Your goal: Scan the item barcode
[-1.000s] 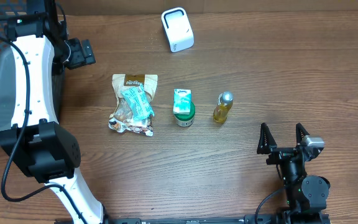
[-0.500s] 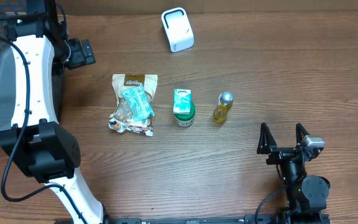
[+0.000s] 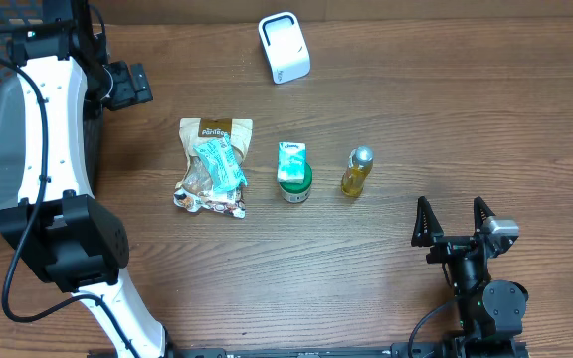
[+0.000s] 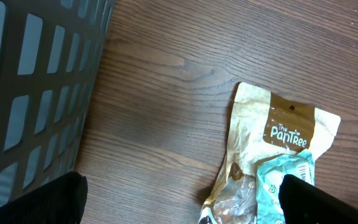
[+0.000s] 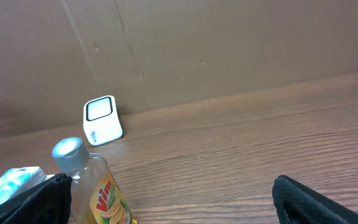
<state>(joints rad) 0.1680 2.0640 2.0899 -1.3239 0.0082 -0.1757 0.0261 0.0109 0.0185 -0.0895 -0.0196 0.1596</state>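
Your right gripper [image 3: 452, 221] has its jaws spread wide and empty. The yellow bottle [image 3: 357, 171] stands ahead of it, off to the left. Your left gripper [image 4: 182, 202] is spread wide too, just beside the snack bag [image 3: 214, 167]. The white scanner [image 3: 285, 47] sits far back.

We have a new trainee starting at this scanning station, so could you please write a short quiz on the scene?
1. True or false: the right gripper stands open and empty.
2. What stands between the snack bag and the yellow bottle? A) white scanner B) green-lidded tub C) nothing
3. Fill in: the scanner sits near the table's ___ edge.
Key: 1 true; 2 B; 3 far.
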